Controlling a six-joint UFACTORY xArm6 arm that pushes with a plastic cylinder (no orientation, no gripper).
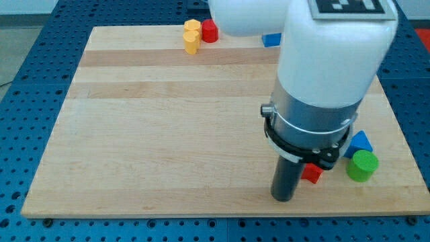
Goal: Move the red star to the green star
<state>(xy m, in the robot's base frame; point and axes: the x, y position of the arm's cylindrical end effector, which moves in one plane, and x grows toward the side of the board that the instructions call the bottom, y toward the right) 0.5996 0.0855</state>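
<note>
A red block (pixel 312 173), partly hidden behind the arm so its shape is unclear, lies near the board's bottom right. A green block (pixel 363 165) with a rounded outline lies to its right, a short gap away. My tip (pixel 282 198) rests on the board just left of the red block, close to it or touching. A second red block (pixel 209 31) sits at the view's top, beside a yellow block (pixel 192 36).
A blue block (pixel 361 141) lies just above the green block, touching it. Another blue block (pixel 271 40) shows at the top, partly hidden by the arm. The arm's large white body (pixel 329 60) covers the board's upper right. The board's bottom edge (pixel 201 214) runs close below my tip.
</note>
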